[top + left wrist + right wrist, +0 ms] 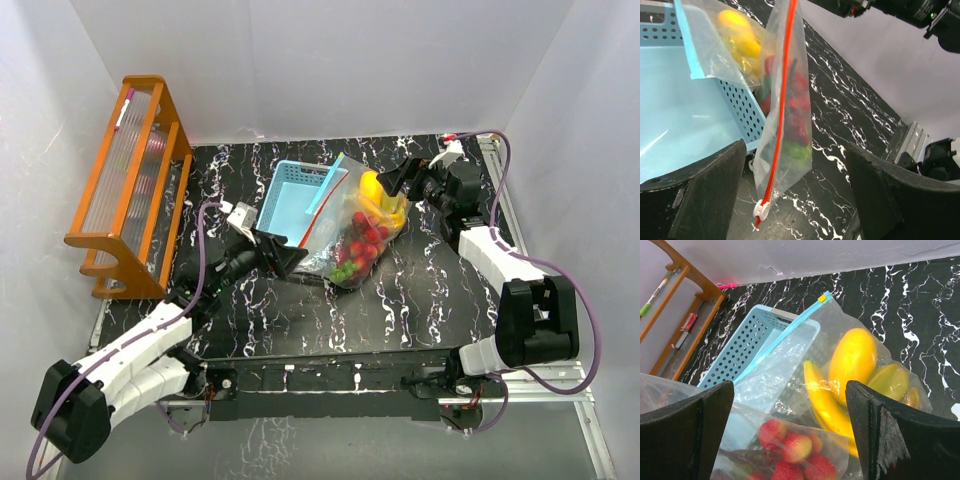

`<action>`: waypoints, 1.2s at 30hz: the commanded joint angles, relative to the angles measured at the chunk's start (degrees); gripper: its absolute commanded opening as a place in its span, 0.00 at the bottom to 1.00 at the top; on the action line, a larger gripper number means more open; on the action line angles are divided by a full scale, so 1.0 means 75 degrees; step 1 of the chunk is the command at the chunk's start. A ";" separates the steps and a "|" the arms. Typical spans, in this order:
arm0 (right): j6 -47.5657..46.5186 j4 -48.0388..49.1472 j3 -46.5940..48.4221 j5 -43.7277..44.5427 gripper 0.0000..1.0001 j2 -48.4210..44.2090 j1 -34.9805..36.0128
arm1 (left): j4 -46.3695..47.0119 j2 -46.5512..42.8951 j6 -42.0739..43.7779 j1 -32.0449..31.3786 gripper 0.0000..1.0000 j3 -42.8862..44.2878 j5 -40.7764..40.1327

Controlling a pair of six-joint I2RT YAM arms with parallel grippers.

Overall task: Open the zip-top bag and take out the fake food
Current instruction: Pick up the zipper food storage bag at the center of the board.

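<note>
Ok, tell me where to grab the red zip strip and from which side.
Take the white slider at the low end of the red zip strip, coming from where the left gripper is. The strip runs edge-on between its open jaws, and the slider sticks out clear of the basket, likely the firmest tab.

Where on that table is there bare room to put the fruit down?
Bare tabletop lies in front of the bag, toward the near edge, and between the wooden rack and blue basket. The middle is crowded: basket, bag, left gripper and right gripper.
</note>
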 commanded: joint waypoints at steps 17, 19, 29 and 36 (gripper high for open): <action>-0.0448 0.0484 0.0811 -0.0955 0.76 -0.0107 0.0365 | -0.0106 0.1586 0.0920 -0.0522 0.00 0.0781 -0.0087; -0.0669 0.0465 0.0916 -0.1343 0.75 -0.0088 0.0472 | -0.0350 0.1777 0.1295 -0.0520 0.00 0.1101 -0.0213; -0.3697 -0.1481 0.2419 -0.1818 0.87 -0.0603 0.2335 | -0.2478 0.3082 0.3288 -0.0520 0.00 0.3407 0.0944; -0.4866 -0.3151 0.3083 -0.1782 0.87 -0.0646 0.2806 | -0.3751 0.2920 0.3858 -0.0520 0.00 0.4264 0.0678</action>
